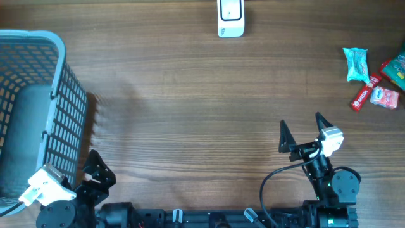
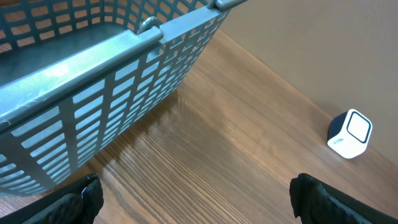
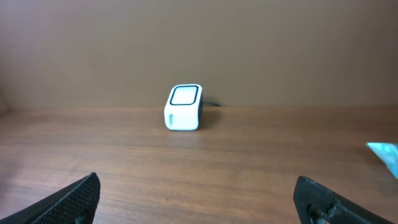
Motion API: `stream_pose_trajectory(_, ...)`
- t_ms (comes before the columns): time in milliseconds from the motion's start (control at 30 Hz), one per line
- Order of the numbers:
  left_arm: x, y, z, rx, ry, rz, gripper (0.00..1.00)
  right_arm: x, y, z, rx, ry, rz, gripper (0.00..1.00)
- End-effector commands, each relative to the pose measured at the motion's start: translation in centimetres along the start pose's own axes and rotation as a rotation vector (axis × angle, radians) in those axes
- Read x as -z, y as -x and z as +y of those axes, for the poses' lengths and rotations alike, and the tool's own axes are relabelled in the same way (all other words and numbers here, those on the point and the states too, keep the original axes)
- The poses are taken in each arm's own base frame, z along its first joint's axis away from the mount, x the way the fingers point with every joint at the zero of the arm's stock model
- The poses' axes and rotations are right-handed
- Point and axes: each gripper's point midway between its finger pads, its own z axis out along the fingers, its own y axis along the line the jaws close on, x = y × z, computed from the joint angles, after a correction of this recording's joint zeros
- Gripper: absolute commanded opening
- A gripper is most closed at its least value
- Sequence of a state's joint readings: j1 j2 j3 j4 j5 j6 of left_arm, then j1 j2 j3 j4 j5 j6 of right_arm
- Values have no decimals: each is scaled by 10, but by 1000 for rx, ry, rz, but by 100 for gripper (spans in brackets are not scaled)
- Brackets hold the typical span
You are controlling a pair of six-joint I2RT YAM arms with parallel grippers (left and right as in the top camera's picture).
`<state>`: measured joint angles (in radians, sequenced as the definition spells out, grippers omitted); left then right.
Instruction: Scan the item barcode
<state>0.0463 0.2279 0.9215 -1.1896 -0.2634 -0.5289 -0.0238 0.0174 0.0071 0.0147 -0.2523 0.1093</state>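
Scanner (image 1: 230,18) stands at far centre of the tabletop (image 1: 190,95), window facing the arms; snack packets (image 1: 373,79) wait far right; basket (image 1: 38,107) left; both grippers' fingers (image 1: 300,133) spread, empty, parked near.

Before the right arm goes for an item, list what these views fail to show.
- Snack packets: overhead, too small to find any barcode; the outermost is cut by the right edge.
- Teal packet: right wrist view, only a corner shows, the rest cut off.
- Basket: overhead, left edge crops it; its floor looks grey and blurred.
- Scanner: overhead, top edge cuts it.
- Left gripper: overhead, the arm partly hides it.
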Motion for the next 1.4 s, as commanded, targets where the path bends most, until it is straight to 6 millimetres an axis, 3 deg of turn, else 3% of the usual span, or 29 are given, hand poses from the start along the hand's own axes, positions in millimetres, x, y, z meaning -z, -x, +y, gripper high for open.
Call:
stream_pose_trajectory(0, 1, 2, 1, -3, 5, -13, 100, 0, 3, -1, -19, -17, -16, 100)
stream_pose_trajectory(1033, 5, 0, -3, -17, -45, -13, 100, 0, 2, 1, -19, -8, -11, 100)
stream_pose_trajectory(1233, 26, 13, -31, 1, -258, -111, 100, 0, 2, 1, -20, -8, -11, 100)
stream_pose_trajectory(1367, 38, 20, -70, -195, -493, -245, 100, 0, 2, 1, -20, -8, -11, 100)
